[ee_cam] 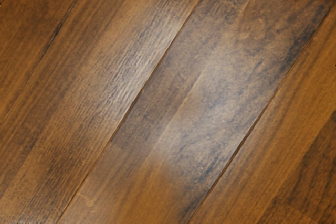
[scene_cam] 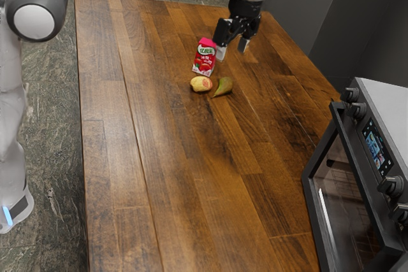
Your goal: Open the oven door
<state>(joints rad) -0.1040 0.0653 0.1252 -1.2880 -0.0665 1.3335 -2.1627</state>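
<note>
My gripper (scene_cam: 233, 48) hangs empty above the table (scene_cam: 172, 176), fingers parted — well apart from the oven door (scene_cam: 341, 199) at the exterior view's right. That door looks shut, so I judge everything remains: reach, catch its handle (scene_cam: 354, 151) — pull.

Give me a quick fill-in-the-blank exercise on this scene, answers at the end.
The black two-finger gripper has its fingers ____, not shut.
The grey boxy oven stands at the exterior view's ____.
On the brown wooden table, the red-and-white drink carton stands ____, not on its side.

Missing words: open; right; upright.
</note>
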